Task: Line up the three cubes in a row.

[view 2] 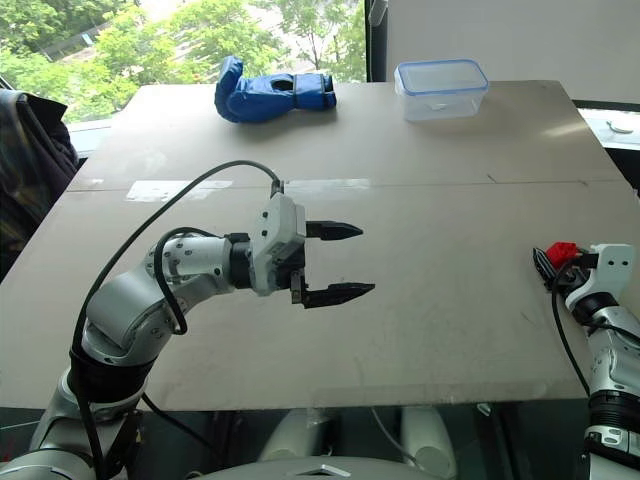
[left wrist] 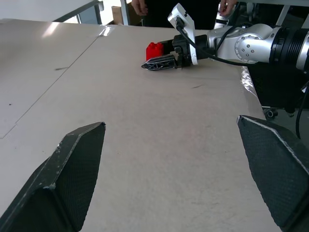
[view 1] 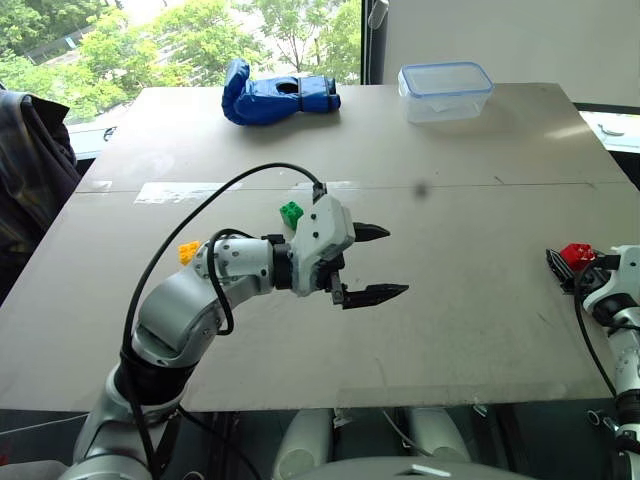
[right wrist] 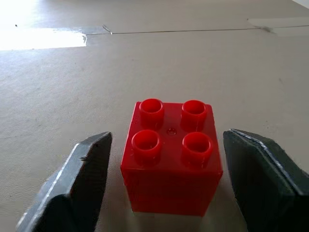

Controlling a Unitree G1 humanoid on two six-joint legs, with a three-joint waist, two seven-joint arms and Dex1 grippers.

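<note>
Table (view 1: 450,300): large grey board holding all items.

Red cube (right wrist: 171,157): stands upright, studs up, at the table's right edge, between the two fingers of the right gripper (right wrist: 166,193). Small gaps show on both sides; the fingers are apart and not yet pressing it.

Green cube (view 1: 291,214): on the table left of centre, partly hidden behind the left wrist.

Yellow cube (view 1: 188,252): further left and nearer, just beside the left forearm, well apart from the red one.

Left gripper (view 1: 375,263): raised above the table's middle, pointing right, fingers spread wide, holding nothing.

Blue glove (view 1: 275,95) and clear plastic box (view 1: 445,90): at the far edge, apart from each other.
</note>
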